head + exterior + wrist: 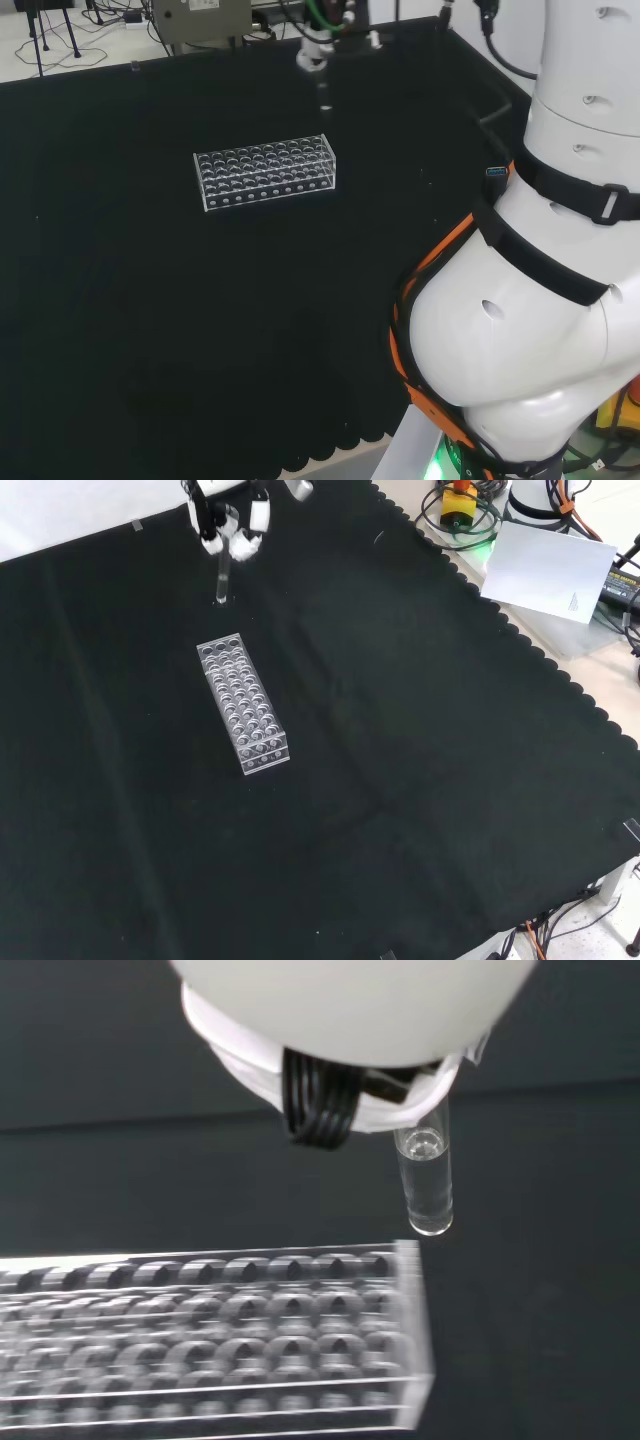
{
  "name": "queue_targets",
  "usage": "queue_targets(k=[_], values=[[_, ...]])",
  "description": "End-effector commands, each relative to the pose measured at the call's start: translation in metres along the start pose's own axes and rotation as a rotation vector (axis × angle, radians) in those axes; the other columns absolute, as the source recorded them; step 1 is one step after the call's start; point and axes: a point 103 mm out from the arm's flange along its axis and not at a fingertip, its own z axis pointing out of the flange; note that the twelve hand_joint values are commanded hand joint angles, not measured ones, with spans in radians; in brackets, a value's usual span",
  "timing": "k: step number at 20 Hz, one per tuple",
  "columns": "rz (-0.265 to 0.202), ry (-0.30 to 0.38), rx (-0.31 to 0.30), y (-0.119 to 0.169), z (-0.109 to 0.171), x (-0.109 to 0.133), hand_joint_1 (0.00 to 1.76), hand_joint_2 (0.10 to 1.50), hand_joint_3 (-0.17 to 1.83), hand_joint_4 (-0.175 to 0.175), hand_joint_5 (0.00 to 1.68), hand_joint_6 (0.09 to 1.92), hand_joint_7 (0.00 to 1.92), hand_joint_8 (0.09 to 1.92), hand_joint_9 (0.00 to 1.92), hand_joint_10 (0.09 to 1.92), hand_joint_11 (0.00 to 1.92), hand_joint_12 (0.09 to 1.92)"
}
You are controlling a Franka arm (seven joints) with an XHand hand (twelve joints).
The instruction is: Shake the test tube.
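Hanging upright from the hand (228, 520), clear glass test tube (222, 578), rounded bottom

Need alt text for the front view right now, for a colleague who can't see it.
The hand, at the view's top, holds a clear test tube hanging upright above the black cloth. A clear test tube rack lies just below it in the view, apart from the tube.

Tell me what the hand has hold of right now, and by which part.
The hand holds a clear test tube by its upper end; the tube hangs down, clear of the rack.
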Motion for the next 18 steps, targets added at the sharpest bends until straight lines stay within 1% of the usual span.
queue_targets(k=[1,3,9,11,13,15,18], values=[[0.032,-0.015,0.006,-0.005,-0.002,-0.016,1.25,0.58,0.68,-0.175,1.49,0.26,1.8,0.36,1.66,0.7,1.44,0.91],[0.002,-0.004,0.008,-0.003,0.0,-0.001,1.25,0.58,0.68,-0.175,1.49,0.25,1.8,0.36,1.66,0.7,1.44,0.91],[-0.11,0.057,-0.003,0.004,0.005,0.058,1.25,0.58,0.68,-0.175,1.49,0.25,1.8,0.36,1.66,0.7,1.44,0.91],[-0.143,0.069,-0.007,0.006,0.004,0.074,1.25,0.58,0.68,-0.175,1.49,0.25,1.8,0.36,1.66,0.7,1.44,0.91],[-0.159,0.077,-0.013,0.008,0.003,0.082,1.25,0.58,0.68,-0.175,1.49,0.25,1.8,0.36,1.66,0.7,1.44,0.91],[-0.166,0.076,-0.015,0.009,0.001,0.084,1.25,0.58,0.68,-0.175,1.49,0.25,1.8,0.36,1.66,0.7,1.44,0.91],[-0.152,0.072,-0.019,0.01,-0.001,0.078,1.25,0.58,0.68,-0.175,1.49,0.25,1.8,0.36,1.66,0.7,1.44,0.91]])
